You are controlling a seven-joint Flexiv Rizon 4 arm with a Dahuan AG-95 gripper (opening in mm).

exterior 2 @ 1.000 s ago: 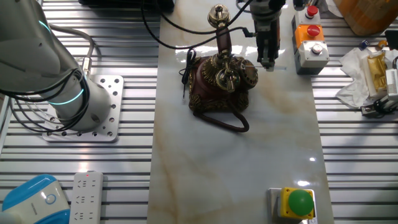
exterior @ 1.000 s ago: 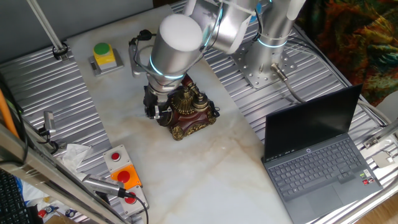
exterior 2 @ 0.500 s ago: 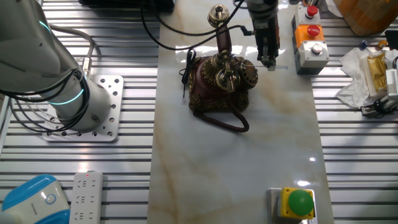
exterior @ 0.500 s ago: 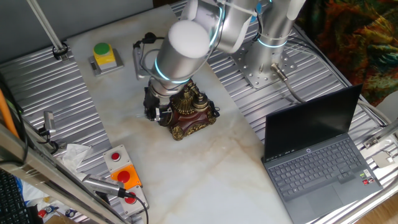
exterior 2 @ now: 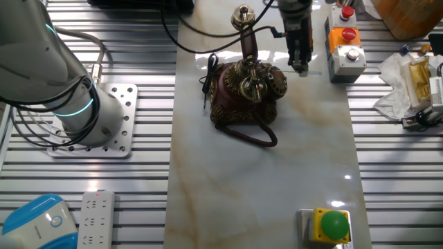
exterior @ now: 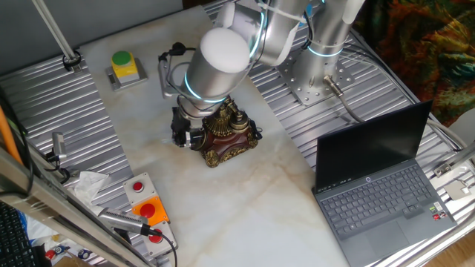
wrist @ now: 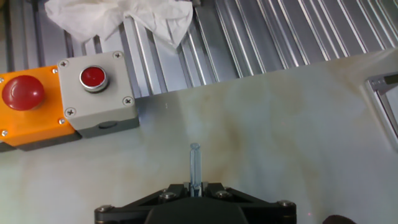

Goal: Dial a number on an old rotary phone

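**Q:** Marble-patterned and pale, is that the table point(exterior 2: 277, 194) surface, and where does the phone sit on it?

**A:** Yes. The old rotary phone point(exterior 2: 247, 93) stands on the pale slab, toward the end nearest the button boxes. Its body is dark red with brass-gold trim, the handset point(exterior 2: 245, 41) lies on the cradle, and a black cord point(exterior 2: 257, 135) loops on the table beside it. In one fixed view the phone point(exterior: 225, 133) is partly hidden behind the arm's large silver joint point(exterior: 215, 63).

**Q:** Where is the gripper?

**A:** In the other fixed view the gripper point(exterior 2: 300, 66) points down just beside the phone, on the side facing the grey and orange button boxes, with its tip well clear of the table. Whether it touches the phone cannot be told. In one fixed view its dark body point(exterior: 182, 130) shows next to the phone's base.

**Q:** How do the fingers stand?

**A:** The hand view shows them brought together around a thin clear rod point(wrist: 195, 165) that sticks out ahead of them over bare marble.

**Q:** What else is around?

**A:** The hand view shows a grey box with a red button point(wrist: 94, 93), an orange box with a red mushroom button point(wrist: 25, 106) touching it, and crumpled white tissue point(wrist: 134, 17) on the ribbed metal beyond. A yellow box with a green button point(exterior 2: 331, 226) sits at the far end of the slab, and an open laptop point(exterior: 382, 189) rests on the ribbed metal.
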